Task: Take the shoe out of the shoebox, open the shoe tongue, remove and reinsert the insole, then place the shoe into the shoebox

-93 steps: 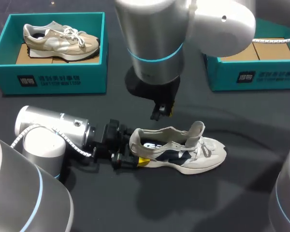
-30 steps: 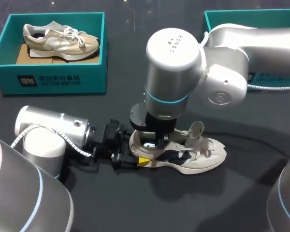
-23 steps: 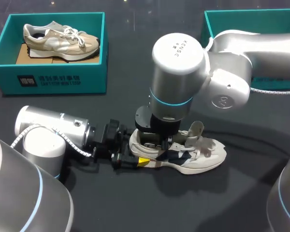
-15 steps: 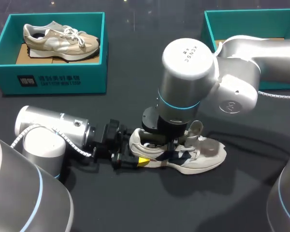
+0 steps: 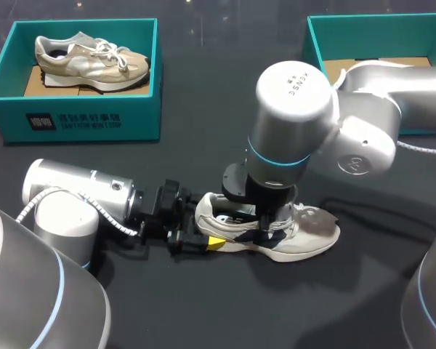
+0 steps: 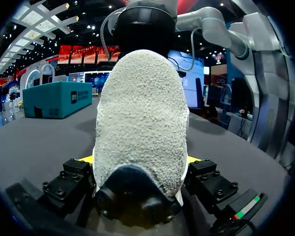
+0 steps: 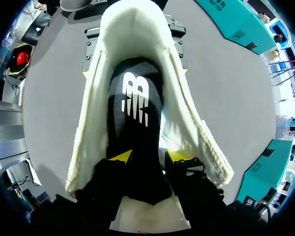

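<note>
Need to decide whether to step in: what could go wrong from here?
1. The left pincer holds the shoe only at its heel; pulling on the insole might tug it loose.
2. The right pincer sits inside the narrow opening, so it might snag and lift the shoe.

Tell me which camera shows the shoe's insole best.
The right wrist view: it looks straight into the shoe at the black insole. In the head view my right arm hides most of the opening. The left wrist view shows only the outside of the heel.
</note>
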